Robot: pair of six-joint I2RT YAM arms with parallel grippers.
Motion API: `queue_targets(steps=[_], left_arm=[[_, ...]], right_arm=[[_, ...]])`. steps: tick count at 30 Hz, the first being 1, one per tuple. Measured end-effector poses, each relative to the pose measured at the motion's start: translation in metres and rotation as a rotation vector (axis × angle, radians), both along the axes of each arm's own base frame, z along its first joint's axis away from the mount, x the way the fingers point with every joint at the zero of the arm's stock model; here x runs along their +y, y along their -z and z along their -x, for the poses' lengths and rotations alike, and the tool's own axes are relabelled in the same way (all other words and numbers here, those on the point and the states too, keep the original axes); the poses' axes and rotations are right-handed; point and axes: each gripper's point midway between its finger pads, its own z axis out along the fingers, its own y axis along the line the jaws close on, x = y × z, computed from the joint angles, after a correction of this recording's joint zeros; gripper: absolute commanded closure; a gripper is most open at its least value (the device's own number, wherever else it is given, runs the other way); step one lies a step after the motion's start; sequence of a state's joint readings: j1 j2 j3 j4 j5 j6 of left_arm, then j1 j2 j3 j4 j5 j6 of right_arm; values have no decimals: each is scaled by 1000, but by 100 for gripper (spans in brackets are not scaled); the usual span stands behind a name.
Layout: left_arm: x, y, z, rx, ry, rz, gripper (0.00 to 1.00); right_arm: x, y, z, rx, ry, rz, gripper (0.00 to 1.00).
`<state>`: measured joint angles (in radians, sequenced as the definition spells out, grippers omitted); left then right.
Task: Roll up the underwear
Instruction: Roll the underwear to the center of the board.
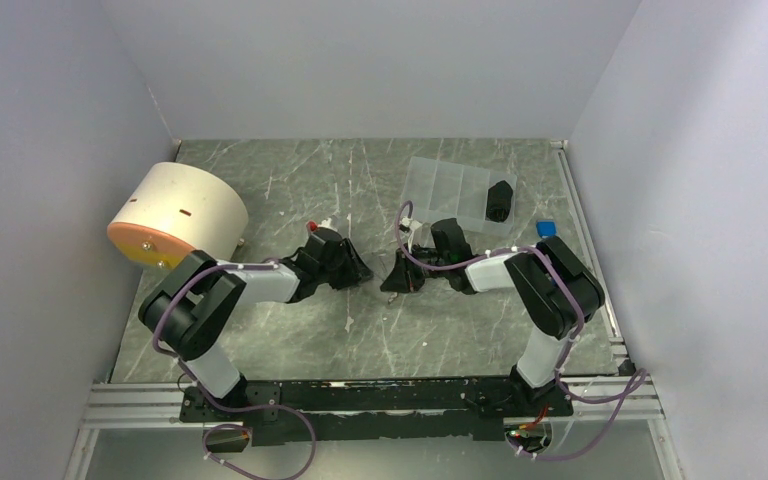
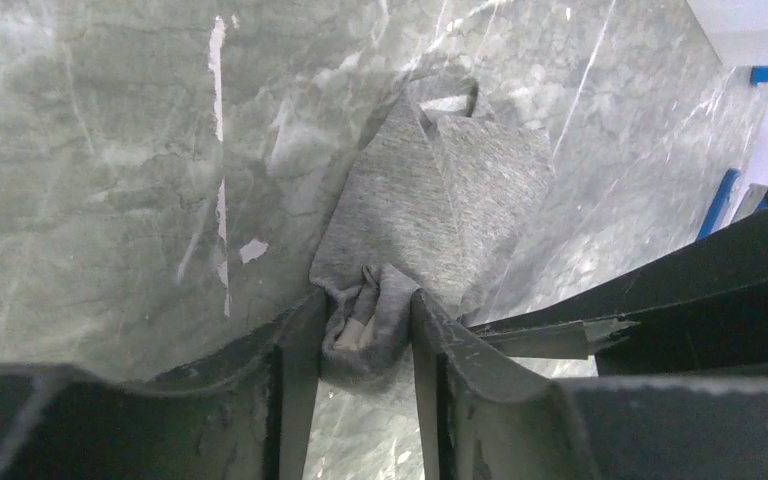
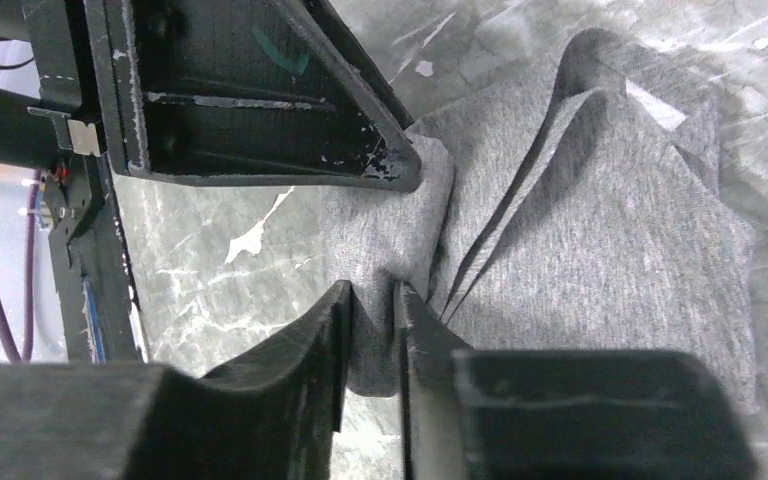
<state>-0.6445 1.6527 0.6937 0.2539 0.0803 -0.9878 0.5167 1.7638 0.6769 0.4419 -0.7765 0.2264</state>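
Observation:
The underwear (image 2: 450,190) is grey knit cloth, lying partly folded and creased on the marbled table in both wrist views (image 3: 610,230). My left gripper (image 2: 365,300) is closing on a bunched edge of it, where a white label shows between the fingers. My right gripper (image 3: 372,290) is shut on a thin fold of the cloth at the opposite side. The two grippers meet close together at the middle of the table, left (image 1: 352,265) and right (image 1: 400,272). From above the cloth is mostly hidden beneath them.
A white drum with an orange face (image 1: 175,212) lies at the back left. A clear compartment box (image 1: 450,185) holding a black object (image 1: 500,200) stands at the back right, with a small blue piece (image 1: 546,229) near it. Walls enclose three sides.

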Motion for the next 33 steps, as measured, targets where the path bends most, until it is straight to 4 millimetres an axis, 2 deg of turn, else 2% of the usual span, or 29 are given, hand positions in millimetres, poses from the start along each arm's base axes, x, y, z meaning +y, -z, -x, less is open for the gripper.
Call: queue_targets(steps=[4,7,10,14,19,22,30,33], left_arm=[[1,5,0,13,-8,-4,75],[2,7,1,19,-11,-12,77],[3,8,2,22,-13,-17,76],[5,8,4,27,-15,-26,76],[5,8,5,29,-10,-35,76],[5,8,5,33,-10,-39,76],[5,8,5,36,-10,-40,77],[5,8,5,36,-10,-41,77]], right_arm=[[-2,2,0,9,7,13,61],[-5,1,2,10,12,40,55],[-8,-10,1,-31,20,75,51],[-3,-34,0,-222,21,150,47],[26,-65,16,-549,-44,223,44],[29,-59,16,-638,-40,299,44],[17,-15,17,-713,-88,487,46],[16,-2,19,-720,-118,526,51]])
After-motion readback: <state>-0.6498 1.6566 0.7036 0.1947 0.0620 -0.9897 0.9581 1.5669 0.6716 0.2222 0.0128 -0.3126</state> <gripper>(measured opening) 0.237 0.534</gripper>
